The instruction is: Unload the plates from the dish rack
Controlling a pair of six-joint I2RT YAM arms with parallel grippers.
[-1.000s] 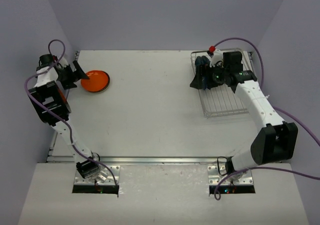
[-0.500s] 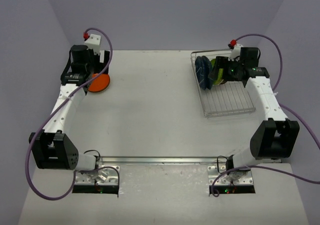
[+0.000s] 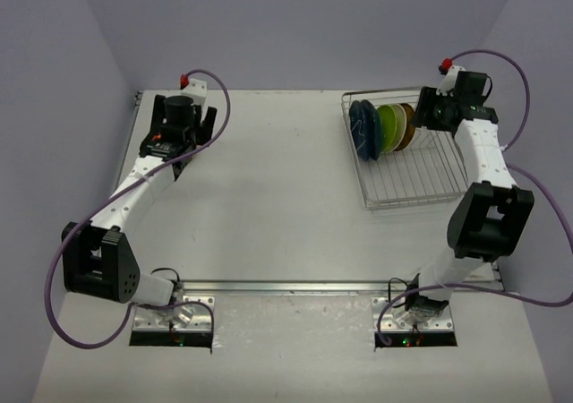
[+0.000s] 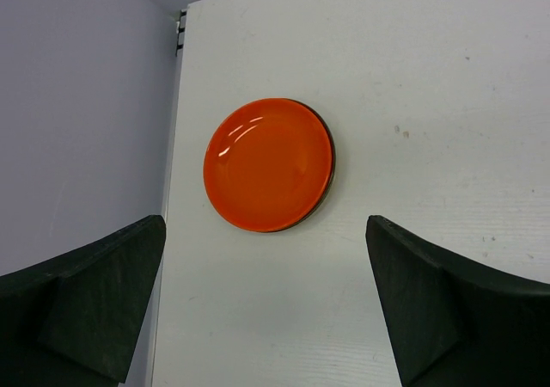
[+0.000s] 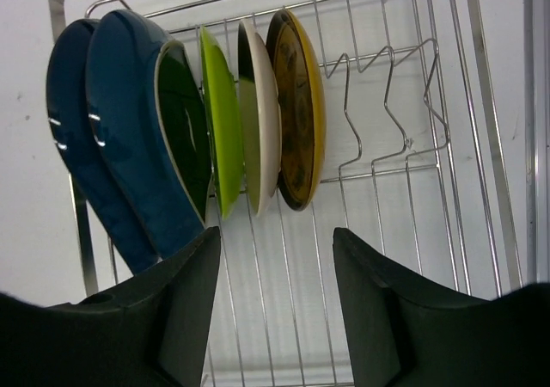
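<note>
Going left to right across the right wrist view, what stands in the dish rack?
dark blue plate → second dark blue plate → lime green plate → white plate → yellow-brown plate → bare wire prongs

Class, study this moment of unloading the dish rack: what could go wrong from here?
The plates lean packed together in the dish rack, so the right gripper may pinch two or tip neighbours. The orange plate lies near the table edge; a nudge from the left gripper could push it off.

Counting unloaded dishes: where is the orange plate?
Left wrist view: the orange plate lies flat on the table near its left edge, under the open left gripper.
</note>
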